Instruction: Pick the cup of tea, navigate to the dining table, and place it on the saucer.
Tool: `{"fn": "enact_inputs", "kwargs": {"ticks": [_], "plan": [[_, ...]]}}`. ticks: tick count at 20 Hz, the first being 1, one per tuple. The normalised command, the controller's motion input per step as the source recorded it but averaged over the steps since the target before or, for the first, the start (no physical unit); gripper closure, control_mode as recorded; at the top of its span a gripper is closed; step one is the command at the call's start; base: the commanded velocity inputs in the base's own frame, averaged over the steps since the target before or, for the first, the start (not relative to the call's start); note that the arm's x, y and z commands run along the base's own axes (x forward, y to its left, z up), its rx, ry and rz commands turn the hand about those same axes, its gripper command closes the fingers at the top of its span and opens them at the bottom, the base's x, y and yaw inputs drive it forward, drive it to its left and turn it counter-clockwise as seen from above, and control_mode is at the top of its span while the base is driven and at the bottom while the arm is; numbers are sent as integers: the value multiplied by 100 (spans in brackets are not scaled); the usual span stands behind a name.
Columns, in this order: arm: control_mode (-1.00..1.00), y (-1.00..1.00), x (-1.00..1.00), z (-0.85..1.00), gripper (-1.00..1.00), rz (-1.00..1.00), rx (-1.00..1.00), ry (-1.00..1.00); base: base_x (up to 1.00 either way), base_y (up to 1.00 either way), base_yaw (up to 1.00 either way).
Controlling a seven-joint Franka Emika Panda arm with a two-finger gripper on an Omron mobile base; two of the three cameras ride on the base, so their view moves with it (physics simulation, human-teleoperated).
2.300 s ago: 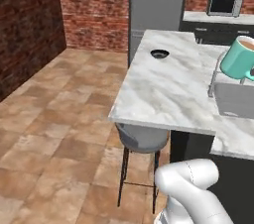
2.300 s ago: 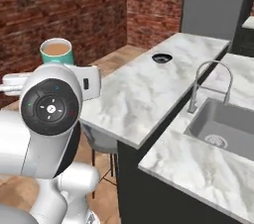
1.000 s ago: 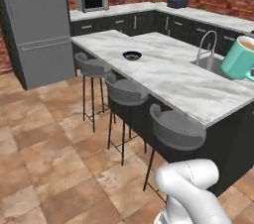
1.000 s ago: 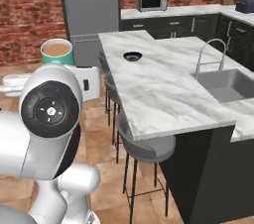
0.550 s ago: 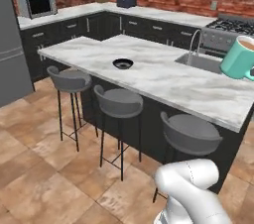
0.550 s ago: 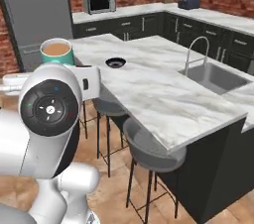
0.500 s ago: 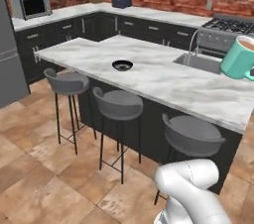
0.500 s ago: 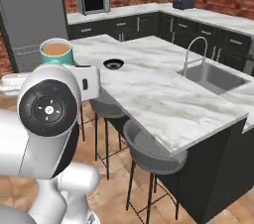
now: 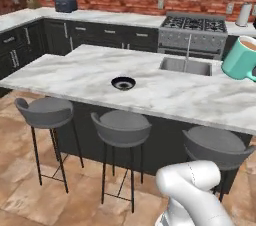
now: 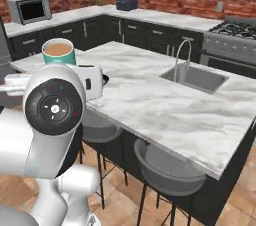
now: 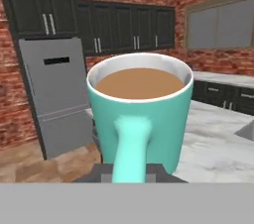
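Gripper (image 11: 130,172) clenched on the handle of the teal ceramic cup of brown tea (image 11: 140,115), carried upright in the air, off the table. The small round black saucer (image 9: 123,83) lies near the stool-side edge of the long white-grey marbled table (image 9: 165,97), left of the inset steel sink (image 9: 184,66). Red brick walls behind.
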Motion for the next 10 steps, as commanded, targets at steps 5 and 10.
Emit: {"fn": "enact_inputs", "kwargs": {"ticks": [5,10], "plan": [[100,0,0,0,100,0,0,0,38,100,-59],[100,0,0,0,100,0,0,0,58,100,-59]]}}
